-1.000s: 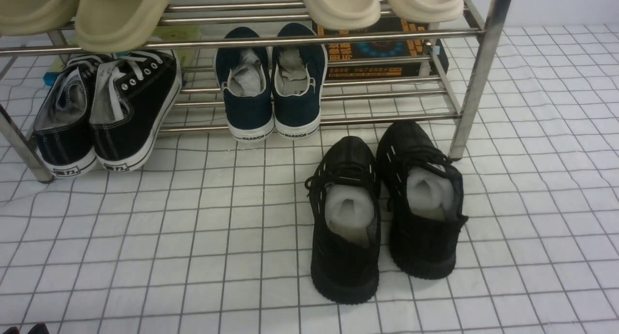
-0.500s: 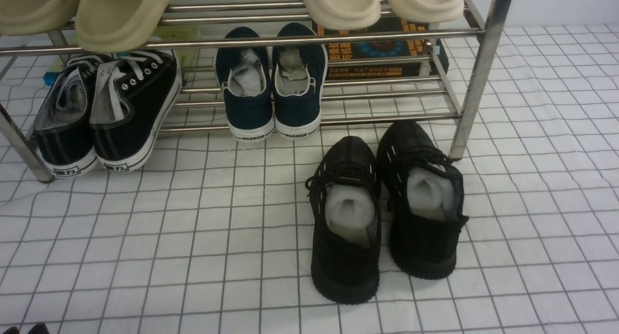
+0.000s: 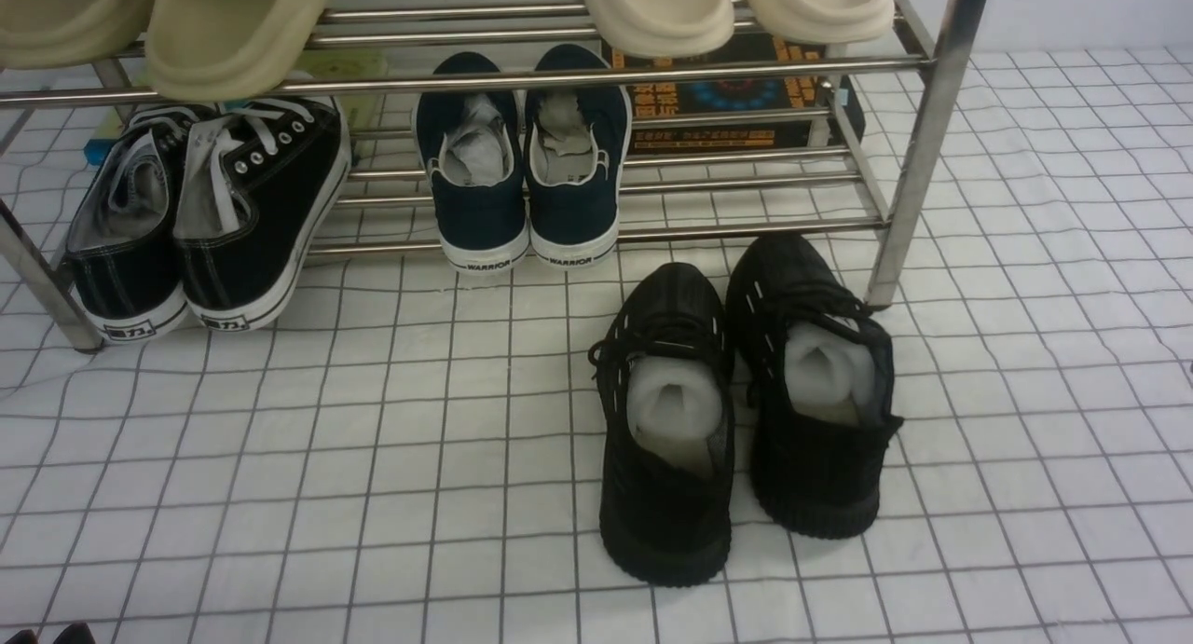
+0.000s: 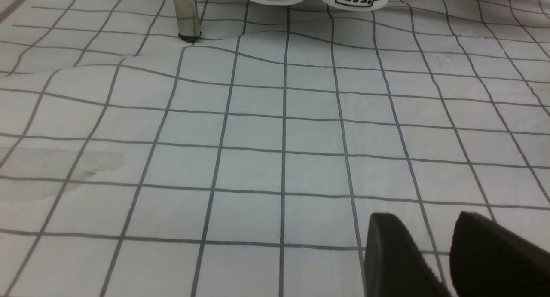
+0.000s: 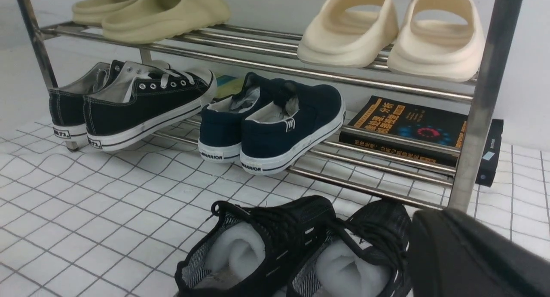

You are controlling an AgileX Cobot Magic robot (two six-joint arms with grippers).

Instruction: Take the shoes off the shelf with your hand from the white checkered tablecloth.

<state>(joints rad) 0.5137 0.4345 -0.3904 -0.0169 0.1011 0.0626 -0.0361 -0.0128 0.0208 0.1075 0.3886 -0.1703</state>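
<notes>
The shoes, a pair of all-black knit sneakers [image 3: 666, 430] stuffed with white paper, stand side by side on the white checkered tablecloth [image 3: 280, 458], just in front of the shelf [image 3: 559, 75], near its right leg. In the right wrist view they [image 5: 275, 245] lie right beside my right gripper [image 5: 434, 232], whose fingers sit together as one dark mass, holding nothing. My left gripper [image 4: 425, 217] hovers over bare cloth [image 4: 258, 129], its two fingers slightly apart and empty. Only its tips [image 3: 47, 635] show at the front view's bottom left corner.
On the lower tier stand a navy white-soled WARRIOR pair [image 3: 522, 159], a black white-laced canvas pair [image 3: 205, 215] and a dark book [image 3: 736, 103]. Beige slippers [image 3: 233, 29] and cream slippers [image 3: 727, 6] fill the top tier. A chrome leg [image 4: 187, 13] stands ahead of the left gripper.
</notes>
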